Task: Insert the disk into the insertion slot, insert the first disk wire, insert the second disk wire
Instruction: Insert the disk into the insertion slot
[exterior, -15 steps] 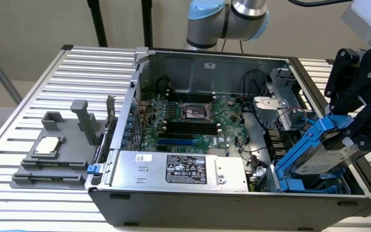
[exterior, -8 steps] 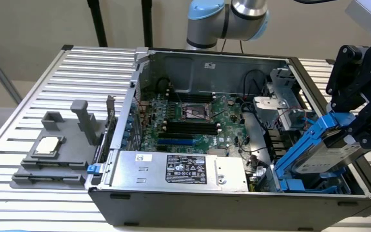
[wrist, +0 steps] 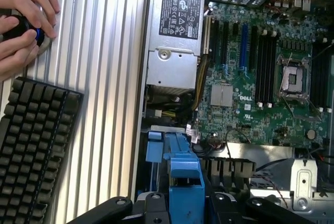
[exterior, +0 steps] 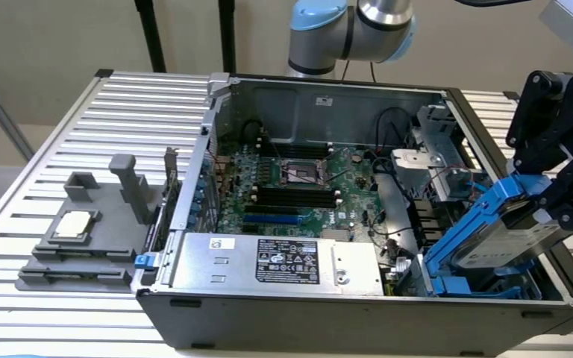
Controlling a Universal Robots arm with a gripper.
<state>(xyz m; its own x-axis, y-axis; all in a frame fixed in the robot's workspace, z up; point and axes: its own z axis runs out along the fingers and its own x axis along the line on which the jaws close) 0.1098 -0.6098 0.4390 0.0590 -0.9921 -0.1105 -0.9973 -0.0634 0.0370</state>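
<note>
In the exterior view my gripper [exterior: 555,200] is at the right edge of the open computer case, shut on the disk [exterior: 513,240]. The disk is a silver-grey drive with a white label in a bright blue carrier frame [exterior: 465,227]. It hangs tilted, its lower end dipping into the case's front right corner. There the insertion slot [exterior: 471,287], a blue-grey cage with blue clips, lies just under it. In the wrist view the blue carrier [wrist: 182,174] sticks out between my black fingers [wrist: 151,203], and a blue clip of the cage [wrist: 153,151] sits beside it.
A silver box with a black label [exterior: 277,261] lies along the case's front, the motherboard [exterior: 297,183] behind it. A grey metal bracket cage [exterior: 434,142] stands at the back right. A grey fixture [exterior: 83,239] sits outside. A keyboard [wrist: 36,145] and a person's hands [wrist: 23,20] show beside the case.
</note>
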